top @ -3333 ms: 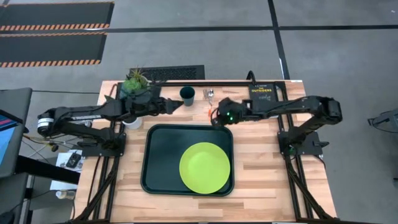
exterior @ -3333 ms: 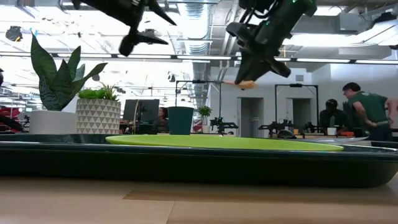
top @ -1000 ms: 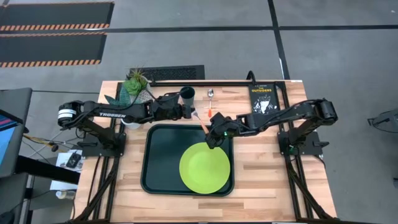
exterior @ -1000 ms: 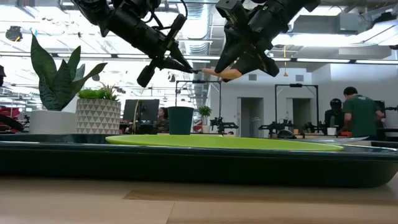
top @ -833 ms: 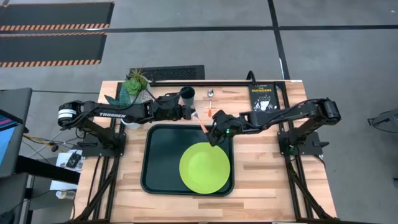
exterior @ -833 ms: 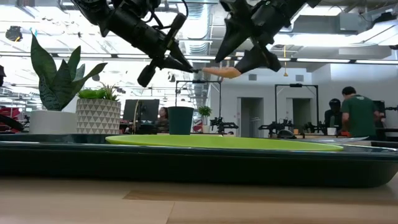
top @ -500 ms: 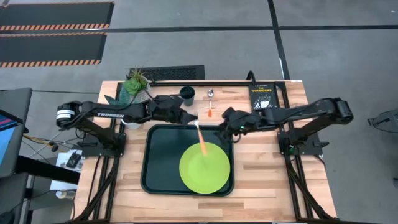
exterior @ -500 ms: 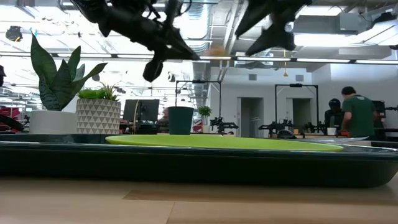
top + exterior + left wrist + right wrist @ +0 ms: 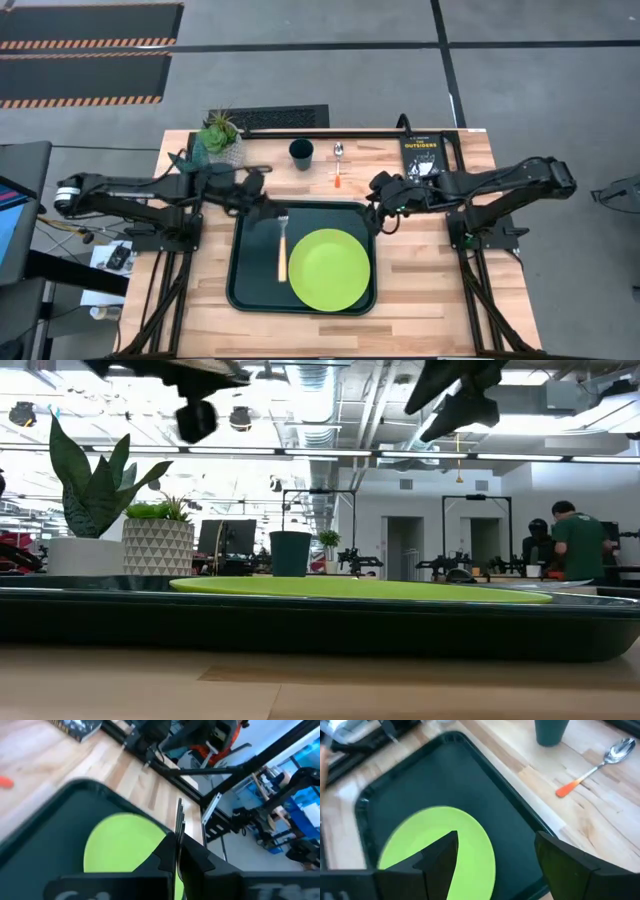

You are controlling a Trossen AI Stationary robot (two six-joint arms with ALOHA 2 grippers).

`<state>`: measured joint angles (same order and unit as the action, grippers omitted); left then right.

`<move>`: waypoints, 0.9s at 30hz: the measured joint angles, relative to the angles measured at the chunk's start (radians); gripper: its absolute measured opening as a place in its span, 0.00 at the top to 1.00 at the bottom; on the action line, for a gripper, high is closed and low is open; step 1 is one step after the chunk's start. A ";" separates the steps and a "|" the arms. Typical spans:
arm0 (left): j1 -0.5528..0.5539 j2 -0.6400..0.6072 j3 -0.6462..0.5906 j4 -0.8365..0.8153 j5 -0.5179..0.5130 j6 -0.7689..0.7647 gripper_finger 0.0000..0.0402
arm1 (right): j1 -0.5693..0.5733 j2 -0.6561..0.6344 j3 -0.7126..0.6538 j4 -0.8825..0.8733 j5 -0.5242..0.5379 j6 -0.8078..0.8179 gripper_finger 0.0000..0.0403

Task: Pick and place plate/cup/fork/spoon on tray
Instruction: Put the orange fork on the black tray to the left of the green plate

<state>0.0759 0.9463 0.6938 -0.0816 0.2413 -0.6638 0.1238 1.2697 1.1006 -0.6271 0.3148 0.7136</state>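
Observation:
The lime-green plate [image 9: 329, 268] lies flat in the right part of the dark green tray [image 9: 255, 250]. My left gripper [image 9: 270, 209] hovers over the tray's far left part, shut on the fork [image 9: 282, 248], whose orange handle points toward the table's near edge. My right gripper [image 9: 495, 865] stands open and empty above the tray's far right corner [image 9: 380, 210]. The dark green cup [image 9: 301, 152] stands upright on the table behind the tray. The spoon [image 9: 338, 165] lies flat beside the cup, bowl toward the far edge. My left gripper pinches the fork's metal end, near the tines [image 9: 284, 217], between its two fingers. A thin silver strip [image 9: 178, 817] sticks out past the fingertips. The fingers come level from the table's left and lie across the fork. The fork hangs clear above the tray.
A black book [image 9: 422, 155] lies at the far right. A white patterned plant pot [image 9: 220, 135] stands at the far left. People stand in the room behind the table [image 9: 580, 545]. Bare wood lies right of the tray [image 9: 430, 280].
My right gripper has opened, let go of the fork's handle, and drawn back up and toward the table's right edge. My left gripper has carried the fork toward the table's left and near edges. The fork has turned, so its handle now points toward the near edge.

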 joint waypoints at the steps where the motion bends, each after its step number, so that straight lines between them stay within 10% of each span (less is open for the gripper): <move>1: -0.019 -0.036 -0.035 -0.004 -0.015 -0.018 1.00 | 0.000 0.004 -0.002 -0.011 -0.001 0.000 0.29; 13: -0.144 -0.321 -0.392 0.039 -0.195 -0.158 1.00 | -0.001 0.086 -0.002 0.016 -0.001 0.005 0.29; 27: -0.168 -0.365 -0.490 0.059 -0.211 -0.070 1.00 | 0.000 0.095 -0.001 0.041 -0.001 0.054 0.29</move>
<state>-0.0921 0.5816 0.2035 -0.0225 0.0306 -0.7342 0.1238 1.3650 1.0992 -0.5862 0.3137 0.7673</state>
